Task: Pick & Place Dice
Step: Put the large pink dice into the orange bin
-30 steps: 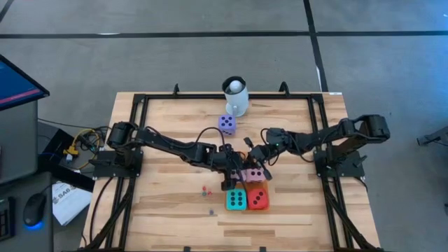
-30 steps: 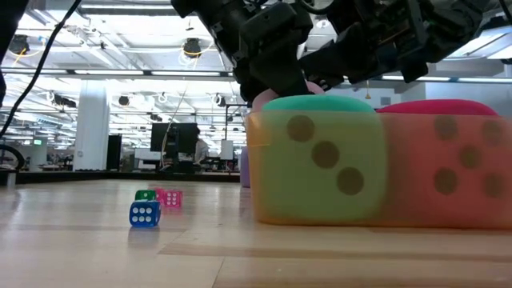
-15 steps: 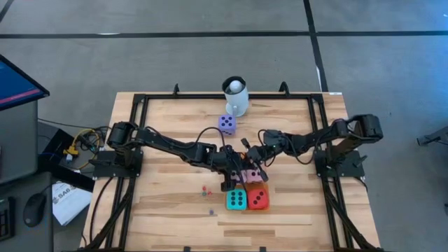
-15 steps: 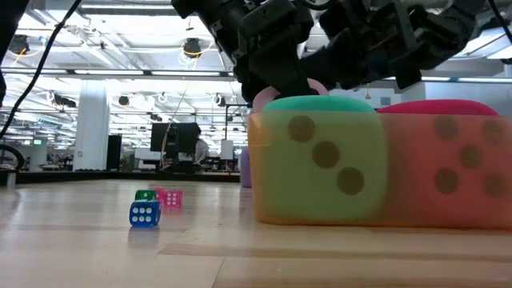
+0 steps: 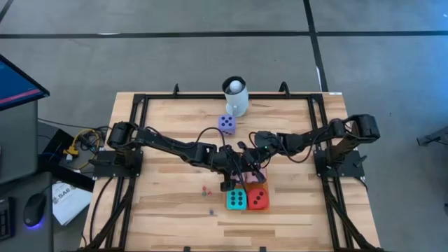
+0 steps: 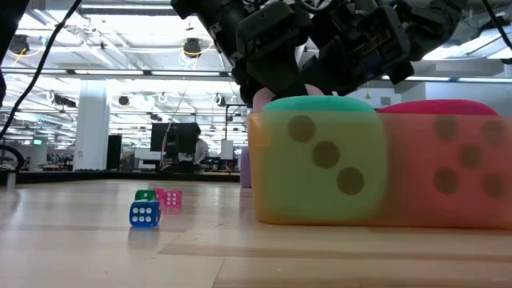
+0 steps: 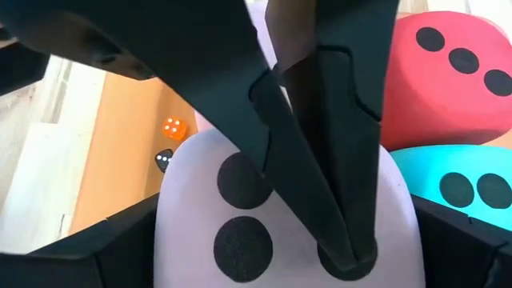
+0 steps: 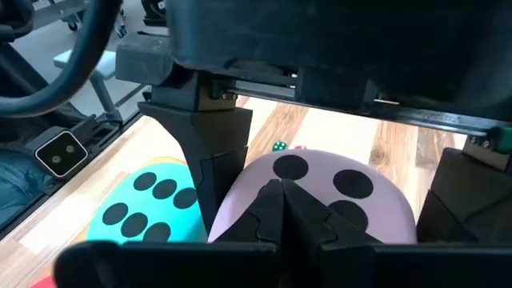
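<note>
The pale pink soft cube die with black pips [image 7: 264, 232], just behind the teal [image 5: 236, 199] and red [image 5: 257, 199] dice toward the surface's near edge, is straddled by the wide-open left end effector [image 5: 241, 175], while the closed right end effector [image 8: 282, 210] is pressed onto its top.

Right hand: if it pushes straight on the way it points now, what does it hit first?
Most likely the pink die. The shut right hand has its fingertips right at the die's pipped face, between the left hand's open fingers. Whether they already touch is unclear.
</note>
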Robot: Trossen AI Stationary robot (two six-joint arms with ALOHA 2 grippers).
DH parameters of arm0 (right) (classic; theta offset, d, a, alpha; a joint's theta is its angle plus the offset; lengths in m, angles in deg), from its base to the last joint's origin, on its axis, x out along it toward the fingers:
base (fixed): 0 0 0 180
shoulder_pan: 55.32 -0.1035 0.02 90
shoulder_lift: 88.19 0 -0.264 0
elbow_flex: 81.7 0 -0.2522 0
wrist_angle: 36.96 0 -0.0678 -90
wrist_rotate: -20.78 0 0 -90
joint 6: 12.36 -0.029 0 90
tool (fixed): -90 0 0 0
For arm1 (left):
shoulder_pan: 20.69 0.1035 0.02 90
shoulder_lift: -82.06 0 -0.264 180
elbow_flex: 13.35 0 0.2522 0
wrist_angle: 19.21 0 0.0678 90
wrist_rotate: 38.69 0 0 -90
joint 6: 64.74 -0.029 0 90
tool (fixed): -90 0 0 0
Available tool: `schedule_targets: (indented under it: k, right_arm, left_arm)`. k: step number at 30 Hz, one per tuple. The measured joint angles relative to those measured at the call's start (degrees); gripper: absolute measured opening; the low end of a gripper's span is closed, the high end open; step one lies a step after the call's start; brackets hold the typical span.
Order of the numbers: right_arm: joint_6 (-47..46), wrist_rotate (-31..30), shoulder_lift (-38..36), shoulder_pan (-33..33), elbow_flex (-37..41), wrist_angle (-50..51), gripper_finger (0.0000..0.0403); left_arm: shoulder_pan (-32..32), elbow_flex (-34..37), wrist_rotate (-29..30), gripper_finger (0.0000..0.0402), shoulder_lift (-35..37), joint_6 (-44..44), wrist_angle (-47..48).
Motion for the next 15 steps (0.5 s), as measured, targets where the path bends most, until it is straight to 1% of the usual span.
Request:
schedule_targets:
  k: [4, 8, 15]
  right_arm:
    - [-0.28, -0.54, 0.0, 0.0, -0.51, 0.6, 0.0]
    - [-0.44, -3.24, 0.02, 0.0, -0.51, -0.69, 0.0]
    - [-1.09, -3.59, 0.04, -0.02, -0.51, -1.17, 0.0]
  left_arm:
    - [0.0, 0.0, 1.43, 0.0398, 0.0, 0.0, -0.02]
    - [0.0, 0.0, 3.26, 0.0398, 0.0, -0.06, -0.46]
    - [0.0, 0.0, 4.17, 0.0398, 0.02, -1.09, -0.42]
